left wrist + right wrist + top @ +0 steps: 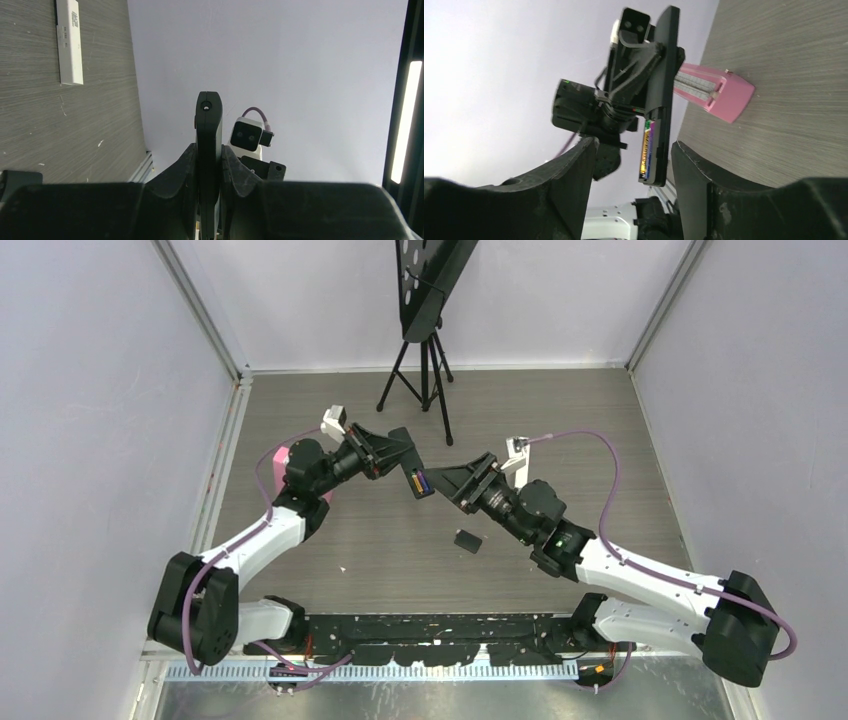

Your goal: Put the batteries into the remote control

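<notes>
From where I stand, the left gripper (pixel 208 156) is pinched narrow on the black slab-shaped plastic remote control (pixel 208 127). It holds it up off the grey wood-grain table (pixel 560 420), at the centre of the overhead view. The right gripper (pixel 634 146) stands wide with nothing in it. It sits just beside the remote control's lower end, and I see no contact.

In the open bay at that end sit the slim orange-yellow battery (pixel 643 152) and the slim purple battery (pixel 650 145), side by side lengthwise. I cannot tell whether more are in there. A small black flat piece (pixel 467 539) lies on the table just below the grippers, likely the bay's lid. A pink wedge-shaped block (pixel 724 92) lies at the upper right of the right wrist view.

To do this well, I'd judge the right arm should press both cells flat against their contacts before leaving. The left hold should be firm and level so nothing tips out.
</notes>
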Robot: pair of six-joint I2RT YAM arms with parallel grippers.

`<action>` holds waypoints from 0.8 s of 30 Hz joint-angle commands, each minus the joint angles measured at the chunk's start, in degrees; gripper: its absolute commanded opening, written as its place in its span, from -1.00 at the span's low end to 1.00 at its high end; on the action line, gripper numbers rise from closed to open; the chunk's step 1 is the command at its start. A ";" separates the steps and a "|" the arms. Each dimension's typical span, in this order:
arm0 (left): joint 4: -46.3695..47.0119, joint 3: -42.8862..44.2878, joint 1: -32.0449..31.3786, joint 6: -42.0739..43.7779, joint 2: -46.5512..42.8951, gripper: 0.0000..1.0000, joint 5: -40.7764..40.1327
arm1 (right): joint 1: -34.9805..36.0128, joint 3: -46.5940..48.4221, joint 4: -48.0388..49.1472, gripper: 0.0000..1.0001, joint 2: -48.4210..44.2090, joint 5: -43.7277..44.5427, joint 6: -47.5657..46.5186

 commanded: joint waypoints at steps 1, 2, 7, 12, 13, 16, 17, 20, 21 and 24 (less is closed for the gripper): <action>3.55 0.83 -0.08 4.28 -0.13 -1.00 2.64 | -0.12 2.89 -6.15 0.19 -0.83 -2.52 -7.56; 2.99 1.06 -0.08 5.42 -0.34 -1.00 2.97 | -0.13 3.29 -7.63 0.14 -1.15 -2.57 -8.85; -2.32 0.48 -0.08 14.94 -3.13 -1.00 2.34 | -0.60 8.45 -21.61 0.23 -2.40 -1.51 -18.24; -9.34 -1.89 -0.08 26.02 -8.79 -1.00 -0.96 | -1.67 16.40 -39.96 0.34 -0.96 -1.97 -28.75; -11.06 -2.14 -0.08 28.48 -10.11 -1.00 -2.45 | -2.20 16.86 -41.34 0.36 -1.16 -1.98 -29.89; -19.06 -2.50 -0.08 35.27 -13.46 -1.00 -6.08 | -5.12 18.18 -48.09 0.41 0.01 -3.85 -34.35; -20.17 -2.81 -0.08 37.03 -14.26 -1.00 -6.62 | -6.34 18.92 -51.31 0.43 1.46 -4.95 -36.19; -19.62 -4.17 -0.04 41.20 -15.67 -1.00 -5.58 | -8.08 20.84 -60.32 0.53 7.85 -4.97 -42.56; -19.19 -4.39 0.00 42.30 -15.98 -1.00 -4.47 | -8.20 21.37 -62.61 0.61 10.28 -3.77 -44.40; -17.79 -4.27 0.01 45.39 -16.54 -1.00 0.03 | -8.22 23.12 -66.51 0.66 18.38 0.13 -48.34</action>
